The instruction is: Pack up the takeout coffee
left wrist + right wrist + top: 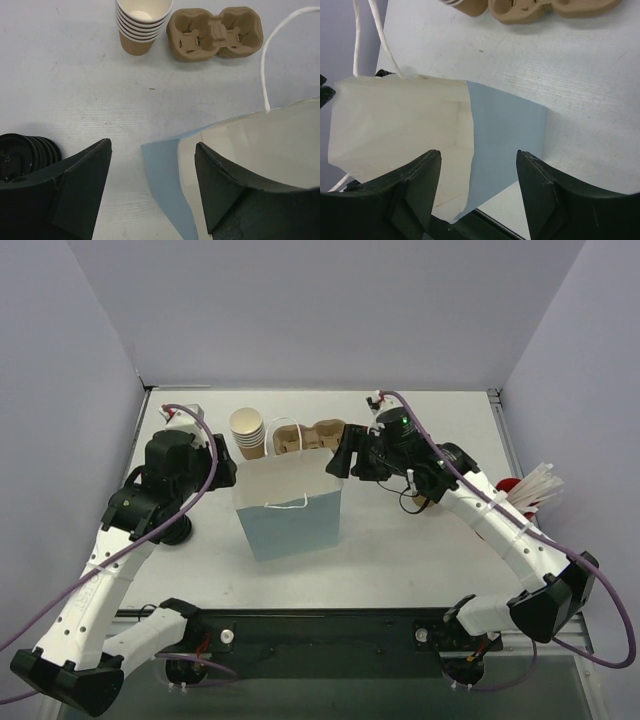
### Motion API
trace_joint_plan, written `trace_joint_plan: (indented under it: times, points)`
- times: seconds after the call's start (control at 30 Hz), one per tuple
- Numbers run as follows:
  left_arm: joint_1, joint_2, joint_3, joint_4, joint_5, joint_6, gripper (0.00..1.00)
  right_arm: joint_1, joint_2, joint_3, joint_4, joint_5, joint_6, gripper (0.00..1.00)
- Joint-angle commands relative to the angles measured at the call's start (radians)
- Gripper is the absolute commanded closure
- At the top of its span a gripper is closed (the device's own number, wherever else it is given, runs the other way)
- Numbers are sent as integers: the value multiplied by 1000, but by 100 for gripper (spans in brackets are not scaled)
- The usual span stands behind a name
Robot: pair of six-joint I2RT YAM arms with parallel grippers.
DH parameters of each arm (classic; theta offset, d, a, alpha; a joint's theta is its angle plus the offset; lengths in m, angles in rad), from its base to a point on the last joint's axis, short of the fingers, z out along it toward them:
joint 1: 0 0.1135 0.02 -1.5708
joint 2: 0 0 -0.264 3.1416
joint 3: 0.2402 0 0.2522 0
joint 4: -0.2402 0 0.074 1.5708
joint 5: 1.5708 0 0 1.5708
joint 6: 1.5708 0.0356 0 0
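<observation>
While part open, right gripper [477, 156] astride bag [506, 129]

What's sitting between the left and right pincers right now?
The open blue paper bag stands between the left pincer and the right pincer, one at each end of its mouth. The top view shows this best.

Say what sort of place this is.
Probably a lab bench staged as a coffee counter: two robot arms bolted to a table, stacked paper cups, a cup tray, a blue paper bag.
</observation>
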Motion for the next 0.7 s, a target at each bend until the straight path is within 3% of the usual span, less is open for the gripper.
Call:
trace_joint_plan:
  times: [0.0, 0.1, 0.27, 0.33, 0.37, 0.47, 0.67]
  points:
    - [-16, -3, 22, -13, 40, -27, 25, -37, -69, 73, -15, 78, -27, 38]
    - [-22, 3, -10, -14, 62, -40, 27, -59, -46, 107, -12, 152, -46, 37]
    - [-29, 16, -33, -16, 89, -40, 50, -93, 66, 226, 10, 264, -96, 37]
    - [-32, 27, -18, -42, 81, -26, 64, -100, 151, 277, 10, 294, -102, 36]
    - [-32, 36, -9, -56, 75, -23, 79, -103, 178, 298, 13, 299, -95, 35]
    - [-32, 30, 43, -128, 32, -18, 99, -116, 292, 381, 19, 293, -80, 33]
    - [-28, -31, 80, -232, -51, 5, 100, -116, 531, 553, 22, 313, -84, 33]
